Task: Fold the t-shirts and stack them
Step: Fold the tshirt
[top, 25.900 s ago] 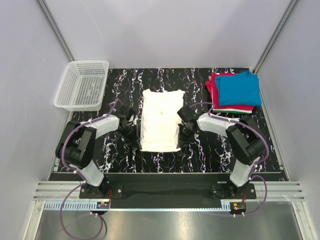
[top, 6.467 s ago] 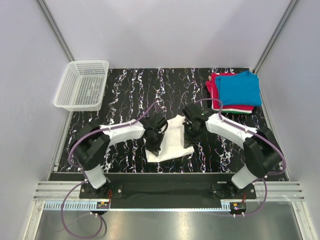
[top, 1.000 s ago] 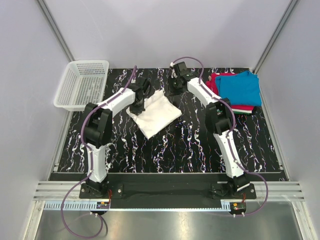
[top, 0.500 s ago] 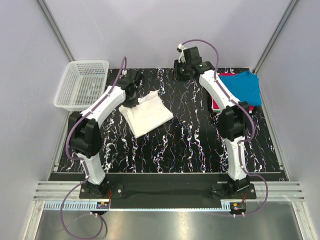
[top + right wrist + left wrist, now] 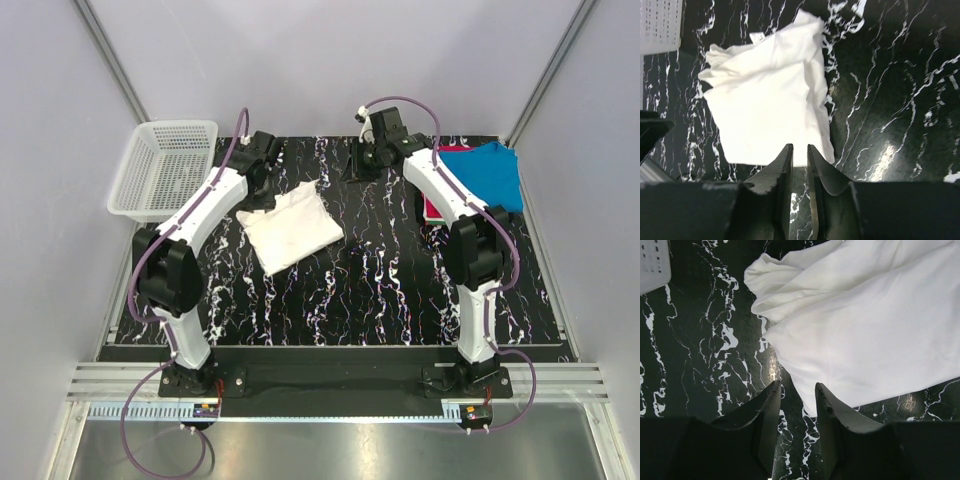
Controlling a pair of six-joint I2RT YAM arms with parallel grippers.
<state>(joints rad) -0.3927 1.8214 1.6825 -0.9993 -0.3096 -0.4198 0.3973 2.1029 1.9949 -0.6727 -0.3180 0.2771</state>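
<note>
A folded plain white t-shirt (image 5: 292, 228) lies at the table's middle left, one corner pointing toward the near edge; no print shows on it. It fills the upper right of the left wrist view (image 5: 865, 325) and sits centre left in the right wrist view (image 5: 770, 100). My left gripper (image 5: 258, 192) hovers by its back-left edge, narrowly open and empty (image 5: 796, 390). My right gripper (image 5: 362, 165) hangs at the back, apart from the cloth, its fingers a thin gap apart with nothing between them (image 5: 799, 150). At the back right, a blue t-shirt (image 5: 480, 175) lies on a red one (image 5: 432, 207).
A white plastic mesh basket (image 5: 163, 170) stands at the back left, on the black marbled table (image 5: 380, 290); its corner shows in both wrist views (image 5: 652, 265) (image 5: 660, 25). The right arm partly covers the red shirt. Grey walls close in on three sides.
Both arms have reached toward the back of the table and let go of the white shirt. The shirt has slid slightly left and turned a little. The right gripper has risen away from it.
</note>
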